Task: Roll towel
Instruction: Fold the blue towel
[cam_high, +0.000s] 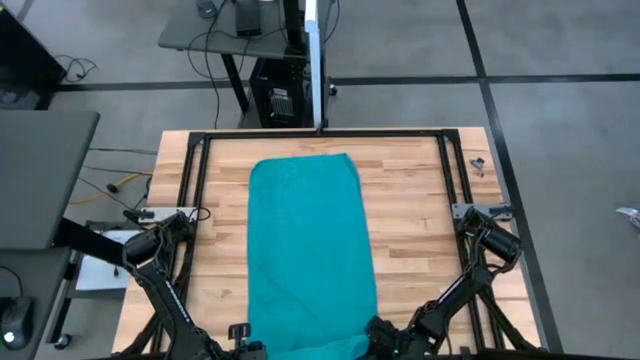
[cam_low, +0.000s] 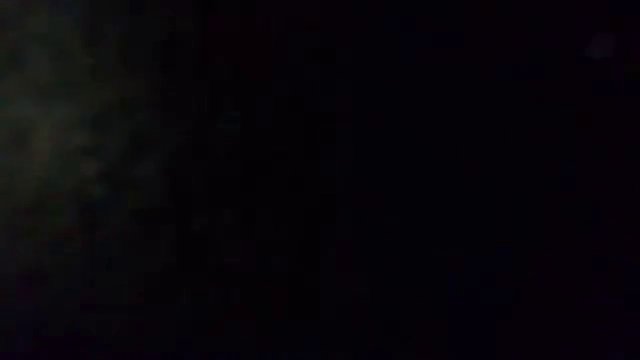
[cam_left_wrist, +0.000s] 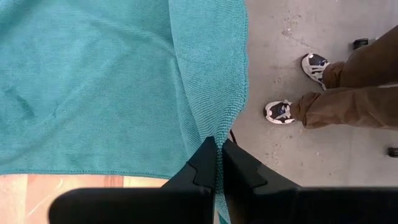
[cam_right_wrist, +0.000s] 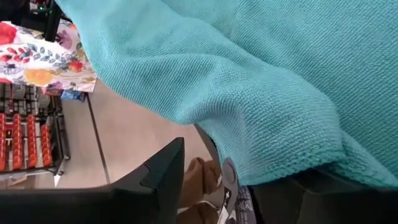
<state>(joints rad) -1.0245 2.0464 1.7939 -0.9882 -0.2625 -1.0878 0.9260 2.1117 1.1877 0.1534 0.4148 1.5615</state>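
Observation:
The teal towel (cam_high: 305, 250) lies flat and lengthwise down the middle of the wooden table (cam_high: 420, 220), its near end at the table's near edge. My left gripper (cam_high: 245, 350) is at the towel's near left corner, shut on it (cam_left_wrist: 219, 152). My right gripper (cam_high: 378, 335) is at the near right corner; in the right wrist view it stands open (cam_right_wrist: 217, 165), and the towel (cam_right_wrist: 249, 74) lies over one finger. The low view is dark and shows nothing. My left gripper pinches the towel's near left corner edge (cam_left_wrist: 214, 134) between its two fingers, coming from the table's near side. The cloth runs slack from the fingers down onto the table. My right gripper has one finger (cam_right_wrist: 298, 186) under the towel's near right corner (cam_right_wrist: 336, 155), which drapes over it; the other finger (cam_right_wrist: 165, 171) stands apart from the cloth.
A black frame (cam_high: 320, 133) runs around the tabletop. Bare wood lies on both sides of the towel. A person's shoes and trouser legs (cam_left_wrist: 323, 93) stand on the floor beyond the table's near edge.

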